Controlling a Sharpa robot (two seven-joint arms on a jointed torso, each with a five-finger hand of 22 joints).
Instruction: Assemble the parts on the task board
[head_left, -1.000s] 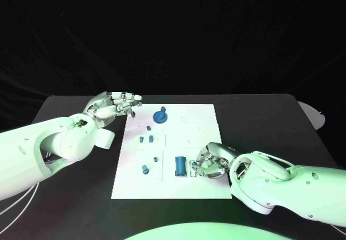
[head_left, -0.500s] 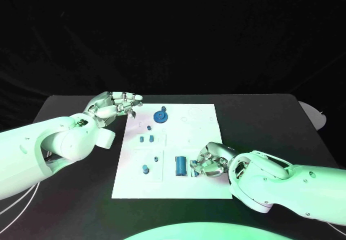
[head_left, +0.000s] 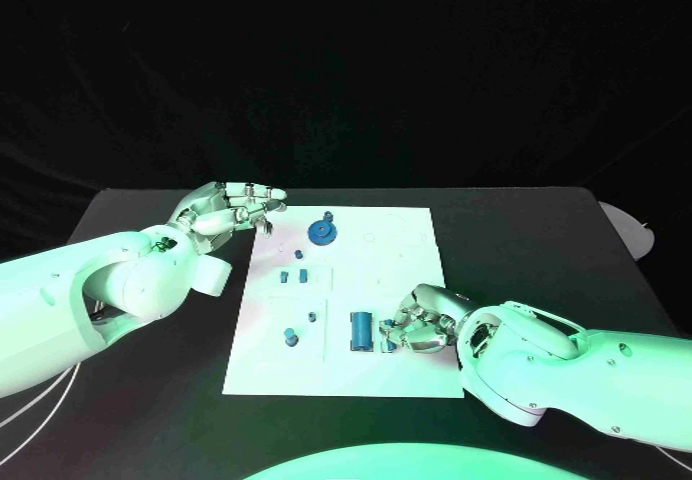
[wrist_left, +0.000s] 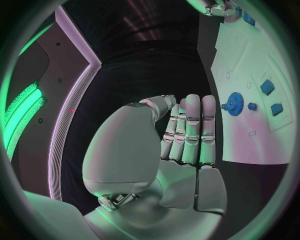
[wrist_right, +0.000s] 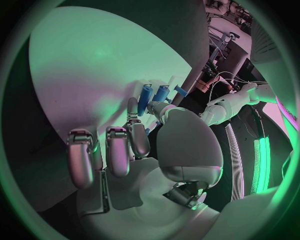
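Black table (head_left: 548, 250); left hand (head_left: 224, 210) fingers curled, empty; right hand (head_left: 418, 322) fingers touch a blue cylinder (head_left: 387, 335).

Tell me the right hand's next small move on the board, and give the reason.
Probably open the fingers, leave the small blue peg in its slot and draw back. The right hand sits on the task board with its fingertips at a blue part right beside the blue cylinder; whether it still grips the part I cannot tell. The left hand hovers at the board's far corner, holding nothing.
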